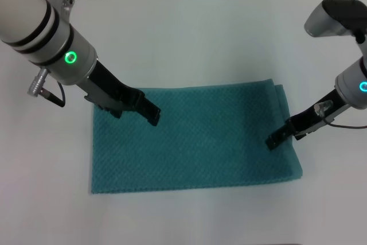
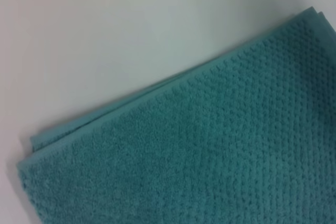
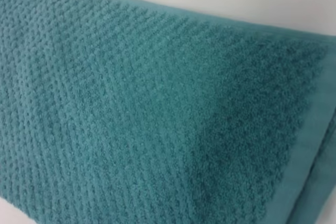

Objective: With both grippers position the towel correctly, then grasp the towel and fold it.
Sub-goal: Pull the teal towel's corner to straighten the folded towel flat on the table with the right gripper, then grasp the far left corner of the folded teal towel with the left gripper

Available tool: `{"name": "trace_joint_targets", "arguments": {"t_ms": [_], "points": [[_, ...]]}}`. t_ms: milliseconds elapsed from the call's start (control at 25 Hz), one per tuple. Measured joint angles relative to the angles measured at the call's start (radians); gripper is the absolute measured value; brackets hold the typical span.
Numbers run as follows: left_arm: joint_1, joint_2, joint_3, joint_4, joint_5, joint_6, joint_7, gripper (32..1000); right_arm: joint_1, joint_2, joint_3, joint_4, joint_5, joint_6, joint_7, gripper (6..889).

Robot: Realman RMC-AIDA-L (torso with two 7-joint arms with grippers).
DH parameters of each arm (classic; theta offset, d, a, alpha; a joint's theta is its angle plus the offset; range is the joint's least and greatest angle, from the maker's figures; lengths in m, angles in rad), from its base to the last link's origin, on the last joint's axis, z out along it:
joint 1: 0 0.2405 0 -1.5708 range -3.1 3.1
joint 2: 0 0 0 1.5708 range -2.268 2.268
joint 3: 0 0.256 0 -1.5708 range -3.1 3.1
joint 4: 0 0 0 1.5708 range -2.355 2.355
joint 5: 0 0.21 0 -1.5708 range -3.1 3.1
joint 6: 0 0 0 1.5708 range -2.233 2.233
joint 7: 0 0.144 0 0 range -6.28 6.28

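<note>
The teal-green rectangular waffle-weave towel [image 1: 195,142] lies flat on the plain white tabletop [image 1: 189,32], long side running left to right, a little toward the near edge. It looks already doubled: at its right end and along its far edge a second layer shows just under the top one, which the left wrist view [image 2: 210,145] and the right wrist view [image 3: 131,108] both bear out.

The left gripper [image 1: 150,113], slim and black on its white arm with a green ring light, sits over the towel's far-left part, tip well above the cloth. The right gripper [image 1: 276,138] hangs at the right end, near the layered edge. For either one, the fingers are apart, but I cannot tell whether the right one touches the cloth.

The likely trouble is a partial pinch. If a gripper takes only the top layer, the stack would peel open instead of folding. The left gripper stands inward from the corner, so a lift from there could bunch the cloth. Uneven lifting between the two could skew the fold or drag the towel across the table.
</note>
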Motion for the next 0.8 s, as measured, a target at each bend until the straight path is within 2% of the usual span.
{"name": "trace_joint_targets", "arguments": {"t_ms": [240,480,800], "points": [[0.000,0.0004,-0.001,0.000,0.000,0.000,0.000,868,-0.002,0.000,0.001,-0.007,-0.001,-0.015,0.007,859],[0.004,0.0004,-0.001,0.000,-0.001,0.000,0.001,867,-0.005,0.000,0.001,-0.029,-0.023,-0.040,0.015,858],[0.006,0.0005,0.000,0.000,-0.001,0.001,0.002,866,-0.040,0.000,0.001,-0.191,-0.053,-0.120,0.038,857]]}}
